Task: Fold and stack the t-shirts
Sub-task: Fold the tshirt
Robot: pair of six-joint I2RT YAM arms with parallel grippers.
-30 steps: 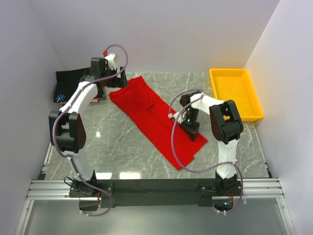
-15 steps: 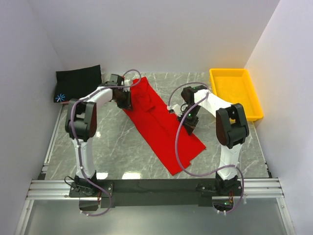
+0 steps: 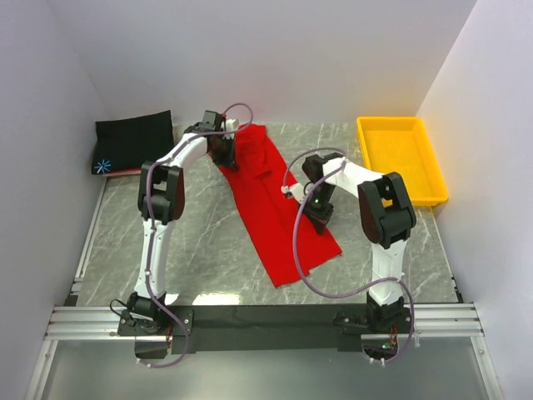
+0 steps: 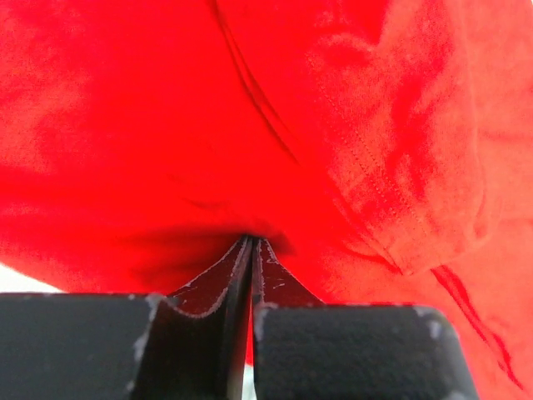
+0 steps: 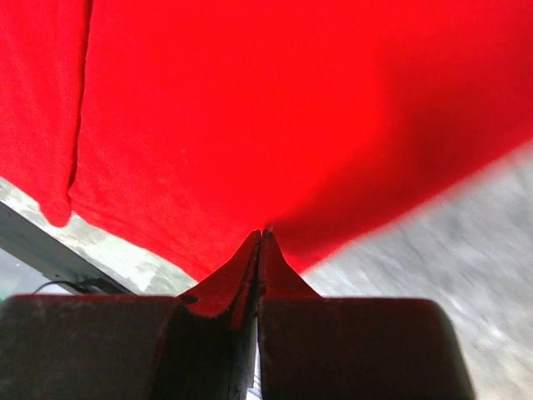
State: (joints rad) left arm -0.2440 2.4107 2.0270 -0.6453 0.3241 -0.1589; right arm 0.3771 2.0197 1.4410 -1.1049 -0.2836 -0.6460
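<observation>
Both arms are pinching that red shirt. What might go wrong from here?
1. The left fingers and right fingers each hold only a thin pinch of the red t-shirt; it may slip free.
2. The shirt lies folded lengthwise, with a loose sleeve flap near the left pinch; lifting could undo that fold.

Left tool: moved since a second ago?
Yes. The left tool shifted right, away from the black t-shirt at far left, and now pinches the far end of the red t-shirt.
</observation>
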